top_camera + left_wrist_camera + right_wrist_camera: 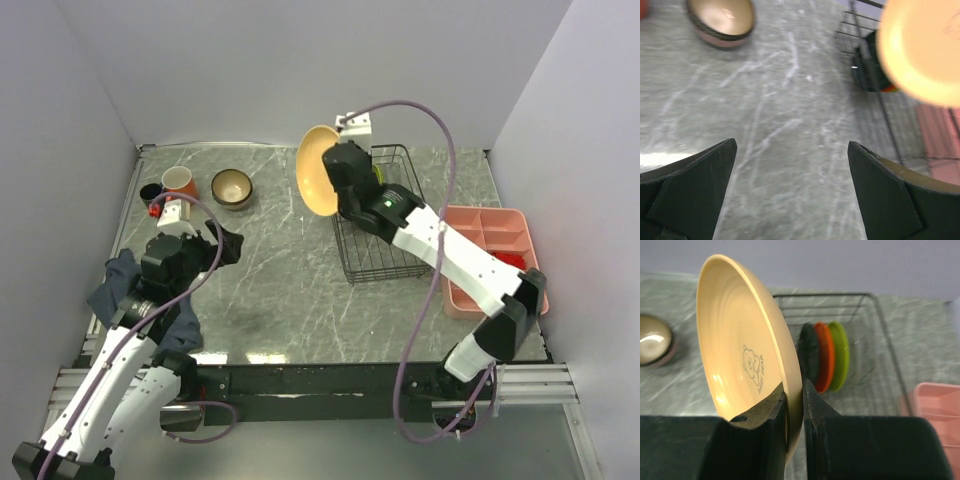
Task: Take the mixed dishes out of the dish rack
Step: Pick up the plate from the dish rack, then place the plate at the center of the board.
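My right gripper (794, 390) is shut on the rim of a tan plate (740, 340) with a bear print. It holds the plate on edge, lifted above the left side of the black wire dish rack (385, 262). A dark plate (809, 355), an orange-red plate (825, 357) and a green plate (840, 355) stand upright in the rack. A brown bowl (232, 187), an orange mug (180, 182) and a small dark cup (150, 192) sit at the table's far left. My left gripper (225, 245) hovers open over bare marble, nothing between its fingers.
A pink divided tray (490, 225) lies right of the rack, with something red (510, 260) in one compartment. A dark blue cloth (115, 285) lies at the left edge under my left arm. White walls enclose the table on three sides.
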Controlling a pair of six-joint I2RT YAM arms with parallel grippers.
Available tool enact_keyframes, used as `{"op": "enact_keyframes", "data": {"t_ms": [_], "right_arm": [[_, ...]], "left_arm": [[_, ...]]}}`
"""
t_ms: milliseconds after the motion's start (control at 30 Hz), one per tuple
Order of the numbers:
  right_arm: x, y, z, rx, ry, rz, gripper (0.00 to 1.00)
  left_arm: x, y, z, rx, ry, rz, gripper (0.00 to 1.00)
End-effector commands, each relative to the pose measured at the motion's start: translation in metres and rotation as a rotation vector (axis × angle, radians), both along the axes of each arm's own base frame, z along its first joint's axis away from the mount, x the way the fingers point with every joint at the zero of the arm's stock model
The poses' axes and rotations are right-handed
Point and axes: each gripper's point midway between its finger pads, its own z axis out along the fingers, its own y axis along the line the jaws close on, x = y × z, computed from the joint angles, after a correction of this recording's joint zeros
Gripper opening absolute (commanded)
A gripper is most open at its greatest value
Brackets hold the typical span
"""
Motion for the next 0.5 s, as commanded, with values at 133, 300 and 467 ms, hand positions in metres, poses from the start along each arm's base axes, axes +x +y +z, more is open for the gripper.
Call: {"op": "enact_keyframes", "data": {"t_ms": [133, 300, 467], "right_arm": [[-0.04, 0.023, -0.02, 0.408, 0.083, 0.188, 0.0], [-0.062, 0.029, -0.034, 0.568, 0.126, 0.272, 0.0], [-0.075, 0.032, -0.041, 0.664, 0.151, 0.314, 0.0]], "left_arm": [[0.003, -0.05, 0.051, -0.234, -0.064, -0.192, 1.0], [0.007, -0.061, 0.048, -0.295, -0.035, -0.222, 1.0], [0.013, -0.067, 0.029, -0.326, 0.025, -0.219, 0.99]]}}
